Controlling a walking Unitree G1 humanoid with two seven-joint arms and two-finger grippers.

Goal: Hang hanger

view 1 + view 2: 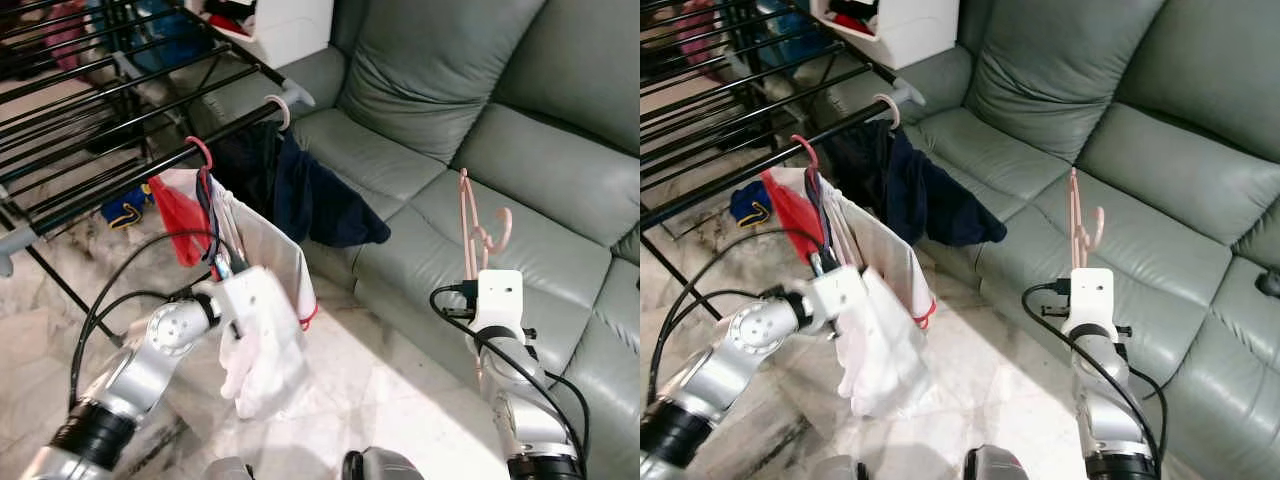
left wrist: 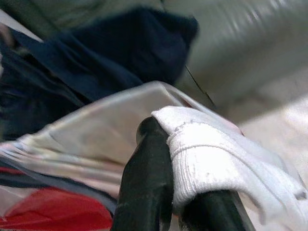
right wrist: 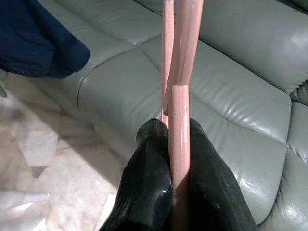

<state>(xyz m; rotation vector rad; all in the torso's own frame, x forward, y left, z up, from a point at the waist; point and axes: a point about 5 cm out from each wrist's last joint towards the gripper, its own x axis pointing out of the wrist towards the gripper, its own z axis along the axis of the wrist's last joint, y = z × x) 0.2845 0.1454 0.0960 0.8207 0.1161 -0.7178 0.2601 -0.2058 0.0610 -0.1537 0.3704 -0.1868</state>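
The left arm (image 1: 130, 375) reaches from the lower left of the frame up toward the centre, elbow bent, its wrist block turned to the right. The left gripper (image 2: 178, 192) is closed, its two black fingers (image 2: 144, 183) pinching a fold of white cloth (image 2: 216, 159). The right arm (image 1: 525, 400) rises from the lower right, forearm nearly upright. The right gripper (image 3: 175, 159) points forward and slightly down, its fingers (image 3: 149, 178) pressed together on the stem of a pink hanger (image 1: 478, 225), held upright above the wrist.
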